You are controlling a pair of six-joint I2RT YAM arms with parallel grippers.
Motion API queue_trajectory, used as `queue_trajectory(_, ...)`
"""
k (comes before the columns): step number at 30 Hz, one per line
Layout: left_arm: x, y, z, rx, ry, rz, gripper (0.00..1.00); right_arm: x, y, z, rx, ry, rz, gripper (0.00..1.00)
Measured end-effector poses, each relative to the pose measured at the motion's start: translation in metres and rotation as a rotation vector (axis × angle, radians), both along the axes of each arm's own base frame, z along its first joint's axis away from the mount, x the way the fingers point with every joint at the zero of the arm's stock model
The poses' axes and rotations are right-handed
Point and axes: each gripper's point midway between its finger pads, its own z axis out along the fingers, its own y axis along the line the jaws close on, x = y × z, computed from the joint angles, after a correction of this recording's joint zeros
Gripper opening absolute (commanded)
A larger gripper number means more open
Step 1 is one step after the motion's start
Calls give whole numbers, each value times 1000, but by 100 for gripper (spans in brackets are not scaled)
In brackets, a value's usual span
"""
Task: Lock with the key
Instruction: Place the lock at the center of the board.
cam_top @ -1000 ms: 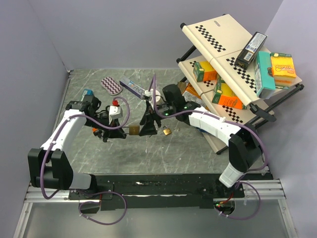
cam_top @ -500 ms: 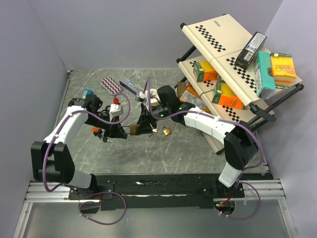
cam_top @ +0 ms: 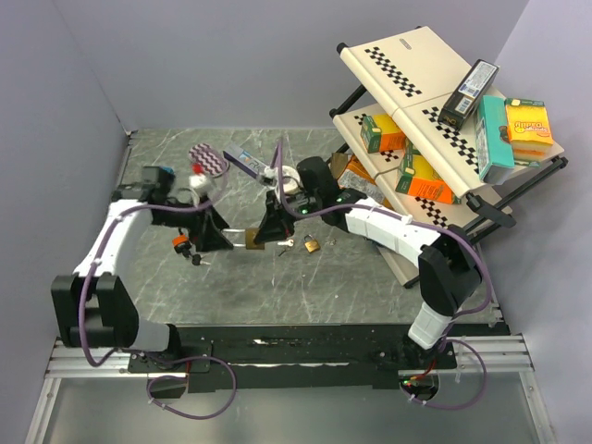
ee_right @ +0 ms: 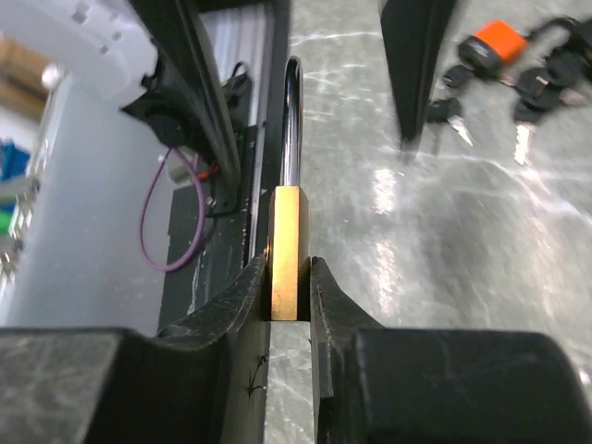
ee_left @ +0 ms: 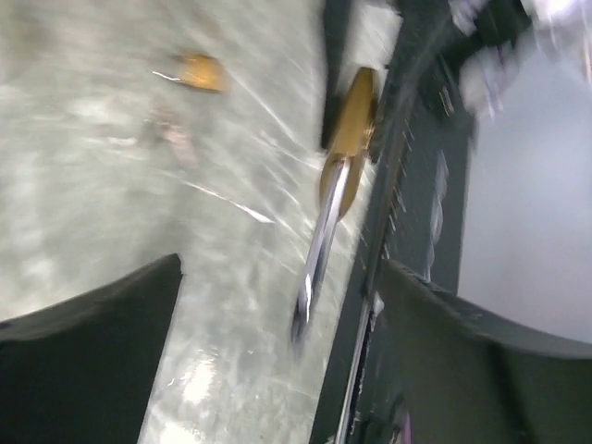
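Observation:
A brass padlock with a silver shackle stands edge-on between my right gripper's fingers, which are shut on its body. From above the padlock hangs well above the table between the two grippers, held by the right gripper. My left gripper is open just to its left. In the blurred left wrist view the shackle points in between the spread fingers of the left gripper without touching them. Loose keys lie on the table; I see no key in the padlock.
An orange padlock with keys lies by the left gripper. A second brass padlock and a small key lie right of the held one. A purple pad lies at the back, and a tilted rack of boxes stands right.
The left gripper has opened and let go of the brass padlock. The right gripper has closed on the padlock's body.

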Motion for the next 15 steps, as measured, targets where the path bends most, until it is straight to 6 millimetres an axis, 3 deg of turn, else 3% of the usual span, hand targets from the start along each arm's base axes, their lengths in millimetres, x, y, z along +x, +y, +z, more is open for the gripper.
queue_trajectory(5,45,45,45,-50,5,373,96,41,-19,-5,-22,82,-187,0)
queue_trajectory(10,59,55,88,-155,133,727,96,84,-36,-13,-72,170,-447,0)
queue_trajectory(13,72,55,96,-231,302,907,96,93,-37,-17,-98,212,-545,0)
queue_trajectory(15,80,54,87,-247,424,993,96,94,-35,-18,-118,230,-587,0)
